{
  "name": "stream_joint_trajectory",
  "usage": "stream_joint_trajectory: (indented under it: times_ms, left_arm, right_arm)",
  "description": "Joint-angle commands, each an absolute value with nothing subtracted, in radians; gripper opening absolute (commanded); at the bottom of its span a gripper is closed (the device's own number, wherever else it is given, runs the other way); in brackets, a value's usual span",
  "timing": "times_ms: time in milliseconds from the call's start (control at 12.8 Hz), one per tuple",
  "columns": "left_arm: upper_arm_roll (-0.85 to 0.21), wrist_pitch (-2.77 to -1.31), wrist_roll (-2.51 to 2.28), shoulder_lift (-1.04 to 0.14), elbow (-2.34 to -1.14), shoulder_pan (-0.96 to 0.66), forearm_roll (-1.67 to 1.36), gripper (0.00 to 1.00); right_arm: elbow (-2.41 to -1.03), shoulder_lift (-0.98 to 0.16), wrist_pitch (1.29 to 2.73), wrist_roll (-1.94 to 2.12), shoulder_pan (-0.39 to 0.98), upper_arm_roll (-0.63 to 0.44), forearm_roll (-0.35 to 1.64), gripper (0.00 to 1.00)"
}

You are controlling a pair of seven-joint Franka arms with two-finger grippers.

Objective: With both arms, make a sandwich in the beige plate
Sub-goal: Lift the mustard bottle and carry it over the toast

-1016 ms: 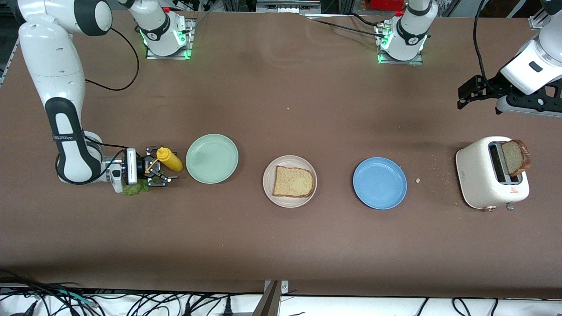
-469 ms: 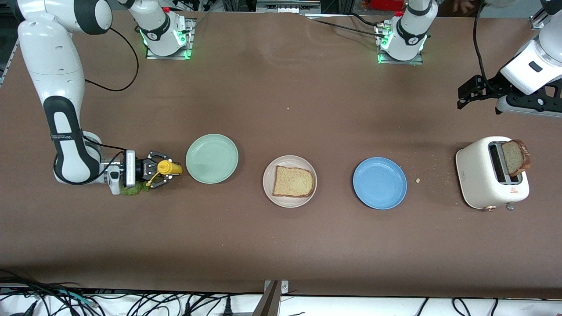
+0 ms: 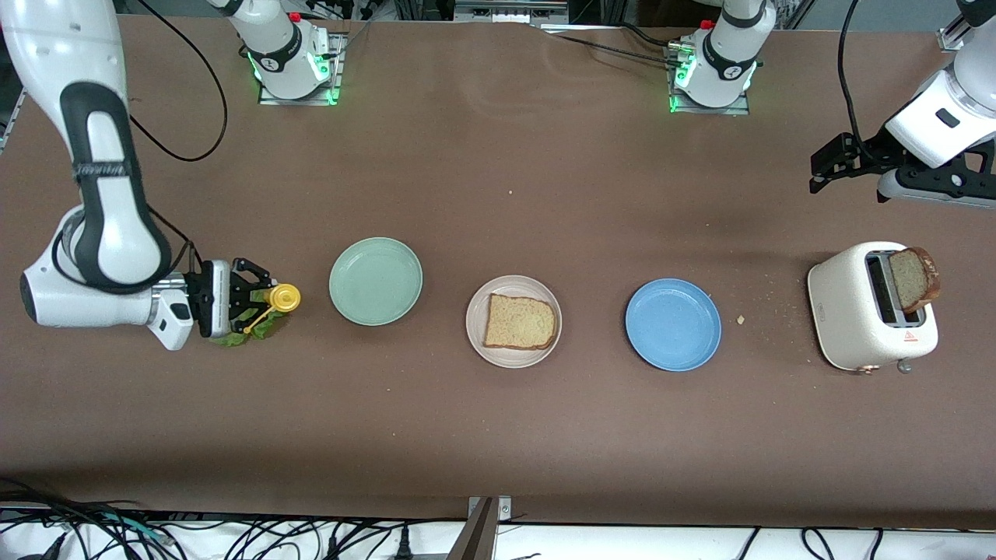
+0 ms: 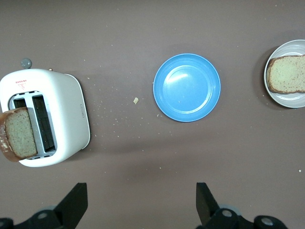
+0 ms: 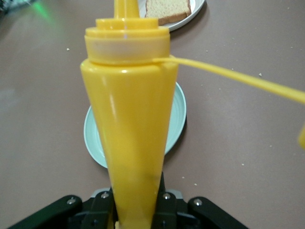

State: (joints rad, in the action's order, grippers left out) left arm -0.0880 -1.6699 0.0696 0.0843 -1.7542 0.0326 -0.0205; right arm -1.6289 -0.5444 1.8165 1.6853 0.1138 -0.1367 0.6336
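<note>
You get even, bright overhead light across the brown surface [image 3: 498,435], with only soft, faint shadows beside the plates and the toaster [image 3: 871,307]. A broad dim patch lies on the surface near the left arm's end. Green indicator lights glow at both arm bases. In the right wrist view the yellow bottle [image 5: 128,129] fills the frame, carries a pale glare streak, and its tether blurs. The left wrist view is sharp, with a diffuse shadow band.
</note>
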Motion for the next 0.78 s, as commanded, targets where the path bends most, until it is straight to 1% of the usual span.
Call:
stream_joint_trajectory:
  times_ms: [0,156,391,547,703]
  left_arm:
    - [-0.091,-1.655,0.063,0.086,-1.744,0.037,-0.041,1.0]
    - [-0.091,-1.655,0.064,0.086,-1.744,0.037,-0.041,1.0]
    - [-0.092,-1.655,0.063,0.086,-1.744,0.037,-0.041,1.0]
    - [-0.092,-1.655,0.063,0.086,-1.744,0.037,-0.041,1.0]
    - [-0.092,-1.655,0.063,0.086,-1.744,0.037,-0.041,1.0]
  right_arm:
    - [-1.661,-0.456,1.867,1.405,0.263,-0.167,0.456,0.0]
    - [-1.645,-0.44,1.882,1.202,0.395,-0.196,0.335,0.0]
    - [-1.617,-0.46,1.898,0.944,0.587,-0.258,0.185,0.0]
    - [-1.574,-0.512,1.898,0.788,0.671,-0.265,0.074,0.0]
    - [-1.493,-0.59,1.888,0.637,0.753,-0.265,-0.017,0.0]
